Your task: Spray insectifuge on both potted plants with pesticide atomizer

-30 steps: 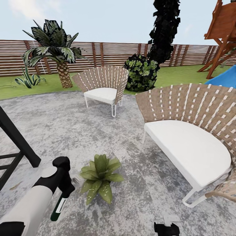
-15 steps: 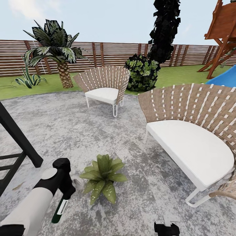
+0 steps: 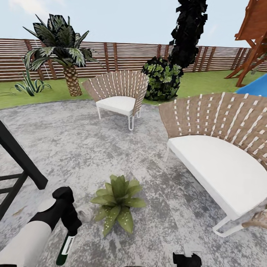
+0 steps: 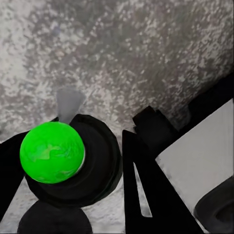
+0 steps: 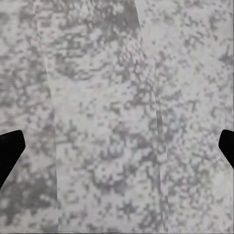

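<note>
Your view has tilted down slightly; the plant sits closer in front of you.

Head view: your left gripper [image 3: 70,228] clenches the pesticide atomizer [image 3: 65,247] just beside one potted plant [image 3: 118,203]; two chairs [image 3: 119,97], one palm [image 3: 61,40].
Left wrist view: one bottle base [image 4: 52,152] in its grasp.
Right wrist view: right gripper [image 5: 117,146] released over patio [image 5: 97,73].

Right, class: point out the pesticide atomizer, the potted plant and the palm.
pesticide atomizer [image 3: 65,246], head view, white label strip.
potted plant [image 3: 118,203], head view, rosette centre.
palm [image 3: 71,81], head view, scaly trunk.
</note>
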